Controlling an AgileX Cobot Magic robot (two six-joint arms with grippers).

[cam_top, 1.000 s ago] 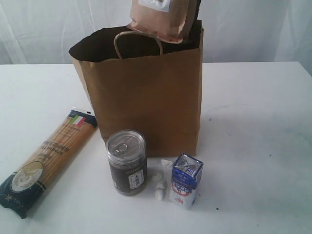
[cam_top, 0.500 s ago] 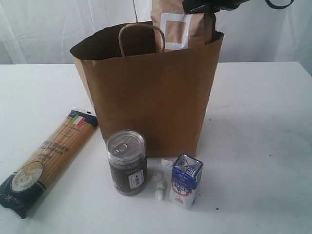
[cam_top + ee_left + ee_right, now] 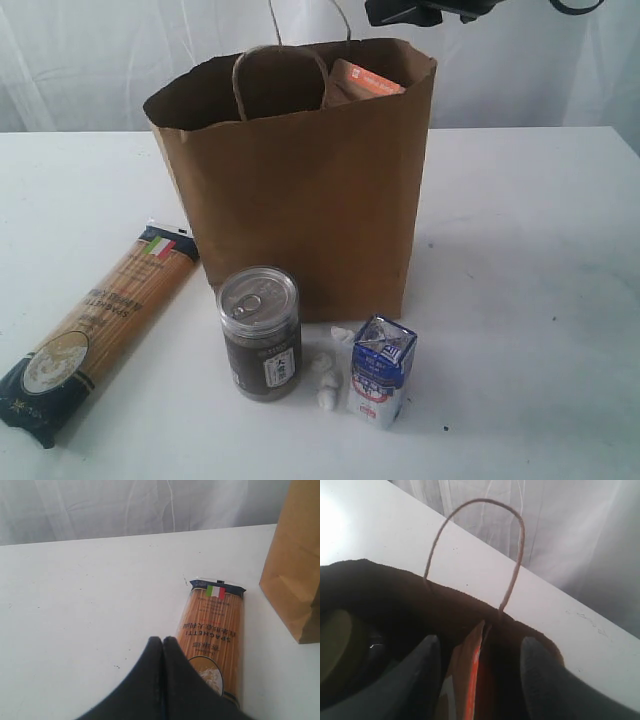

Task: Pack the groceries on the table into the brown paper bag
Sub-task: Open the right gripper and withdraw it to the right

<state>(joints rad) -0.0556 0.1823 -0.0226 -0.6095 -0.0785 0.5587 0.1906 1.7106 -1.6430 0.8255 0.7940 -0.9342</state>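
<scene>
The pouch step is judged to be at its end. The pouch (image 3: pixel 364 79) is seen standing inside the bag (image 3: pixel 300 200), its orange-labelled top just below the rim at the 1 o'clock side of the mouth. The right gripper (image 3: pixel 481 641) is held over that mouth with its jaws apart. In the right wrist view the pouch is flanked by the two fingers (image 3: pixel 427 675) and appears to be touched by neither, so it is not gripped. The left gripper (image 3: pixel 162 647) is pressed together on nothing, low over the table (image 3: pixel 530 250), with the spaghetti (image 3: pixel 212 630) just beyond it.

Three groceries are found outside the bag. The spaghetti lies flat at 8 o'clock of it, the can (image 3: pixel 260 332) stands at 6 o'clock, and the carton (image 3: pixel 381 370) at 5 o'clock, near the can. Small white bits (image 3: pixel 327 380) between those two cannot be identified.

For the next move, the right gripper would need to be raised clear of the handle (image 3: pixel 475 540) arched close by. It could then be brought down, jaws apart, over the upright carton or can.
</scene>
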